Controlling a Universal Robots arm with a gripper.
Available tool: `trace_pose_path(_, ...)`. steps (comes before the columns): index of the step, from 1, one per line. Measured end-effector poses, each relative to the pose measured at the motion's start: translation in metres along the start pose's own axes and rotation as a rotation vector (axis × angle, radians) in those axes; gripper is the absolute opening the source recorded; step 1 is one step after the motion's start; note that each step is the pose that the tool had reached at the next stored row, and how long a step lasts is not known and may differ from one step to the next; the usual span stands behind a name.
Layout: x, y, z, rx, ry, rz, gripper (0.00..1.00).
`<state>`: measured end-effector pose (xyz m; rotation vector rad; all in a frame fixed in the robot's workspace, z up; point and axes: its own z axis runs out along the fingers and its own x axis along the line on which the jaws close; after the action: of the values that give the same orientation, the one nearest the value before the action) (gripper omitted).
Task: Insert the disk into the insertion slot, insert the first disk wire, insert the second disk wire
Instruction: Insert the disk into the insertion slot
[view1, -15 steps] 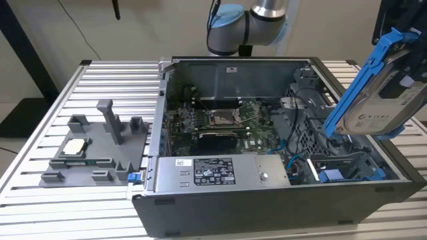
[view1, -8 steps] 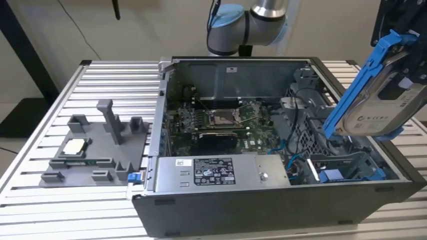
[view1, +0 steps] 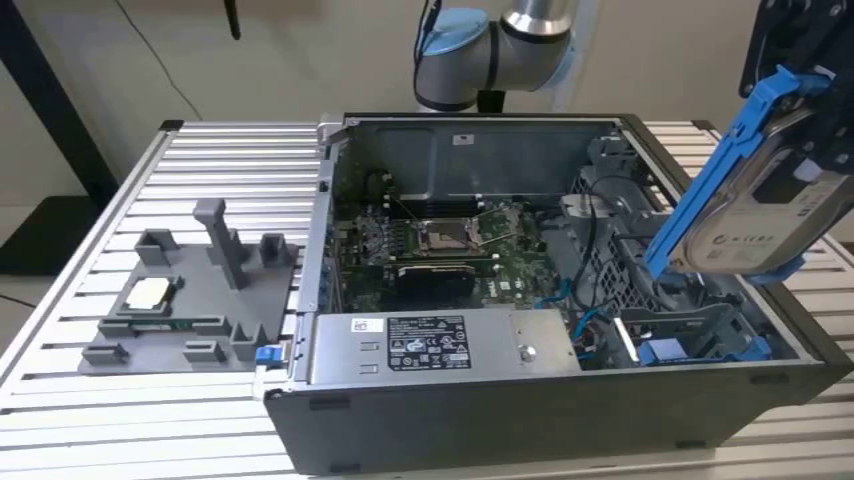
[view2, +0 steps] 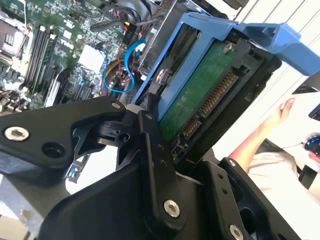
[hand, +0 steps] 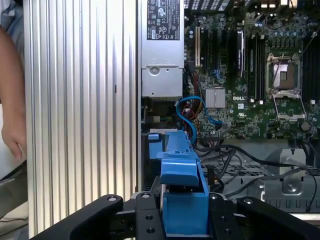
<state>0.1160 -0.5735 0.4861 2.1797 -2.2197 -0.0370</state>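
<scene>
Ribbed tabletop (view1: 200, 160), open PC case (view1: 534, 410); tool (hand: 184, 217) clamped on disk (view1: 754, 215), upright, seemingly above insertion slot (view1: 694, 335); could jam if skewed.

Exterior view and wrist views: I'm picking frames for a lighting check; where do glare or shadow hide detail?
Exterior view: the disk is evenly lit, the insertion slot below sits shaded inside the case. First wrist view: bright streaks glare off the slatted table. Second wrist view: the background beyond the disk washes out white; the black jaws are dark.
</scene>
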Motion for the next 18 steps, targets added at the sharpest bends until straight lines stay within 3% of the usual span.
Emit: trace_pose_path(18,0.0000,-0.0002,0.0052,0.0000,0.0002,0.000,0.33)
